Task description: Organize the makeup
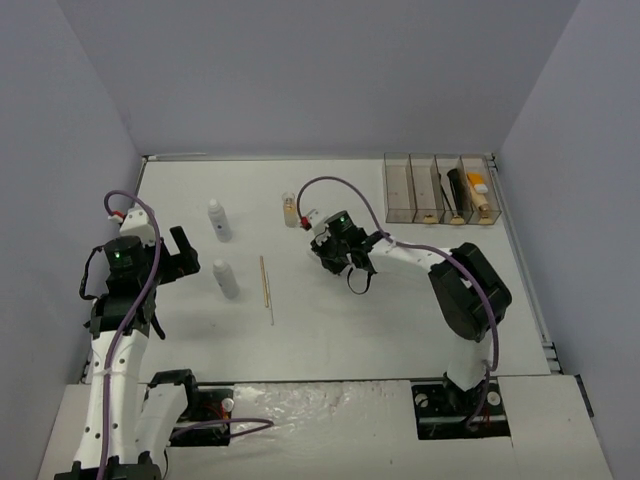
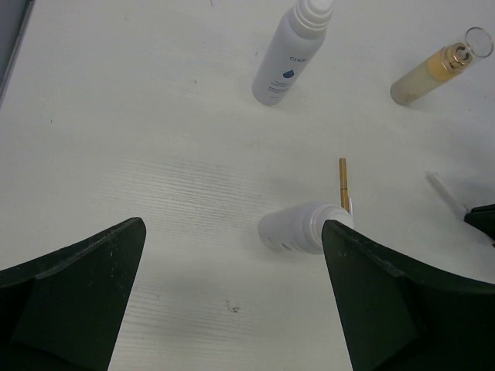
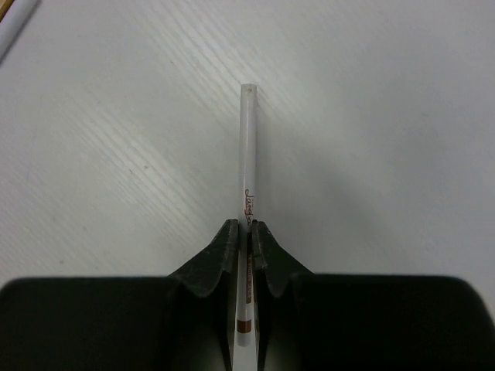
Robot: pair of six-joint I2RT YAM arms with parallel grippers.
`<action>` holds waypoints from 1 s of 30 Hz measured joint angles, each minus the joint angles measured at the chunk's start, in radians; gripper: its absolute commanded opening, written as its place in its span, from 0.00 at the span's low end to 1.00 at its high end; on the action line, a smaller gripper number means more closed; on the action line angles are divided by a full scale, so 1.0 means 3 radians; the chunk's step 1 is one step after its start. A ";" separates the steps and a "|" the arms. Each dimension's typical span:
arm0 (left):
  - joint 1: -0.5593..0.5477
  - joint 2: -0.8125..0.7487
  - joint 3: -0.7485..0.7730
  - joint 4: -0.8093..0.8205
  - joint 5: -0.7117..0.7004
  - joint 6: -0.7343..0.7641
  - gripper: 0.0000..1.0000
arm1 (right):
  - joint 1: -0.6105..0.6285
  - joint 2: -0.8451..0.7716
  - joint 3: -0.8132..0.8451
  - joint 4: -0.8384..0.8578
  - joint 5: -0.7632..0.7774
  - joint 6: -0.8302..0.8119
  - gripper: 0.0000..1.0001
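Note:
My right gripper [image 3: 242, 232] is shut on a thin white pencil [image 3: 247, 147] and holds it just above the table; in the top view the gripper [image 1: 355, 278] is at mid-table. My left gripper [image 1: 187, 254] is open and empty, left of two white bottles [image 1: 218, 220] [image 1: 226, 278]. In the left wrist view the gripper [image 2: 232, 226] points at the nearer bottle [image 2: 298, 228], which is close to its right finger [image 2: 387, 301]. The far bottle [image 2: 290, 54] and the small glass bottle of tan liquid [image 2: 437, 69] lie beyond. Thin pencils [image 1: 266, 288] lie between the arms.
The clear four-compartment box [image 1: 398, 190] stands at the back right. It holds a black brush [image 1: 455, 188], an orange tube [image 1: 477, 183] and a beige tube [image 1: 485, 207]. A gold pencil [image 2: 343, 179] lies by the nearer bottle. Grey walls close in three sides.

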 measured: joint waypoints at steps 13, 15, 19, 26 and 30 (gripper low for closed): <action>0.0000 -0.0015 0.0000 -0.0001 -0.0012 0.0000 0.97 | -0.1717 -0.0519 0.0582 -0.0187 0.1108 0.0656 0.00; 0.0000 -0.0016 0.0000 -0.0001 -0.0013 0.0000 0.97 | -0.1856 -0.0319 0.0822 -0.0213 0.1155 0.0691 0.00; 0.0000 -0.0016 0.0000 -0.0001 -0.0015 0.0000 0.97 | -0.1980 0.0089 0.1207 -0.0224 0.1168 0.0744 0.00; 0.0000 -0.0010 0.0000 0.0000 -0.0015 0.0000 0.97 | -0.2079 0.0719 0.1651 -0.0271 0.1109 0.0763 0.24; 0.0000 -0.0005 0.0000 -0.0001 -0.0014 0.0000 0.97 | -0.2100 0.0852 0.1682 -0.0319 0.1081 0.0760 0.46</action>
